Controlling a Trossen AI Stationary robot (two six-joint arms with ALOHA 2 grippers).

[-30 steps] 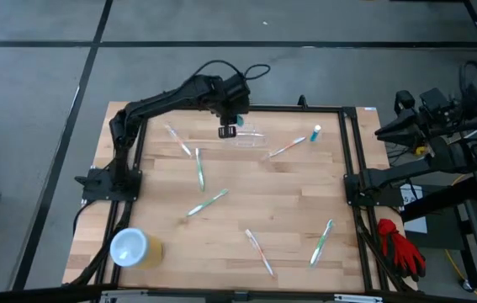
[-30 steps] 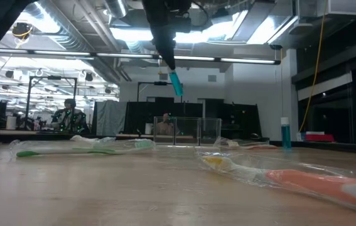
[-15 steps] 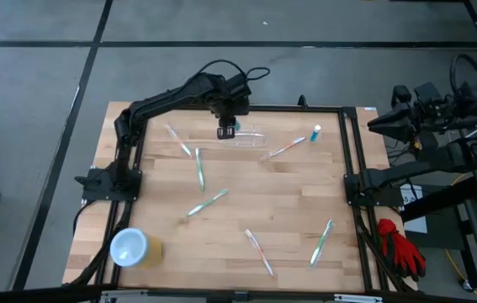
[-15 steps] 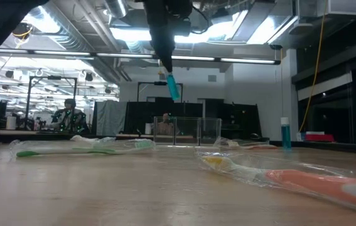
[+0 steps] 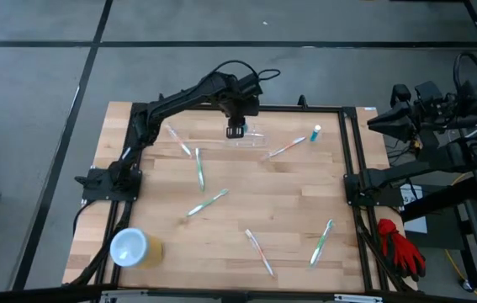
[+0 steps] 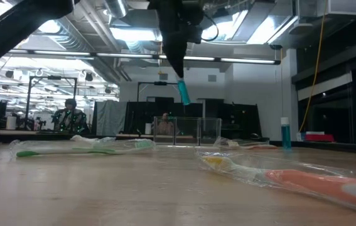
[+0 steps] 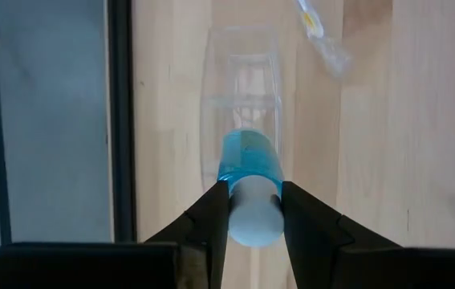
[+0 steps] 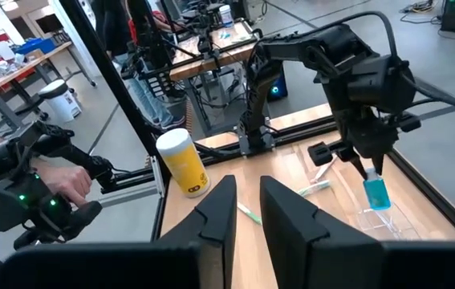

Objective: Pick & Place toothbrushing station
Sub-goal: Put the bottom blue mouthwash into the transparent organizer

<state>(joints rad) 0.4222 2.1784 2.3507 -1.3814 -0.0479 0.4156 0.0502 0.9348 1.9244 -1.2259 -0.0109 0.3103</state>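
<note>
The toothbrushing station, a clear plastic holder (image 5: 251,137) (image 6: 187,130) (image 7: 241,96), stands on its base at the middle of the table's far edge. My left gripper (image 5: 235,129) (image 7: 253,193) hangs just above it, shut on a small blue bottle (image 6: 183,93) (image 7: 249,164) with a white cap. My right gripper (image 8: 247,189) is raised beyond the table's right edge (image 5: 381,126). Its fingers stand a narrow gap apart with nothing between them. My left gripper pinches the bottle's white cap end (image 7: 254,221) between its two fingers. The fingers come steeply from above, pointing down. The bottle hangs below them, slightly tilted, blue end down, clear of the table and over the holder.
Several wrapped toothbrushes (image 5: 198,168) (image 5: 321,241) lie scattered over the wooden table. A second blue bottle (image 5: 316,133) stands at the far right. A yellow cup with a white top (image 5: 134,247) stands at the near left corner. A black frame (image 5: 347,151) borders the table.
My left gripper has carried the blue bottle a little toward the table's right edge and slightly down. The bottle now hangs over the clear holder. The grip has stayed the same.
</note>
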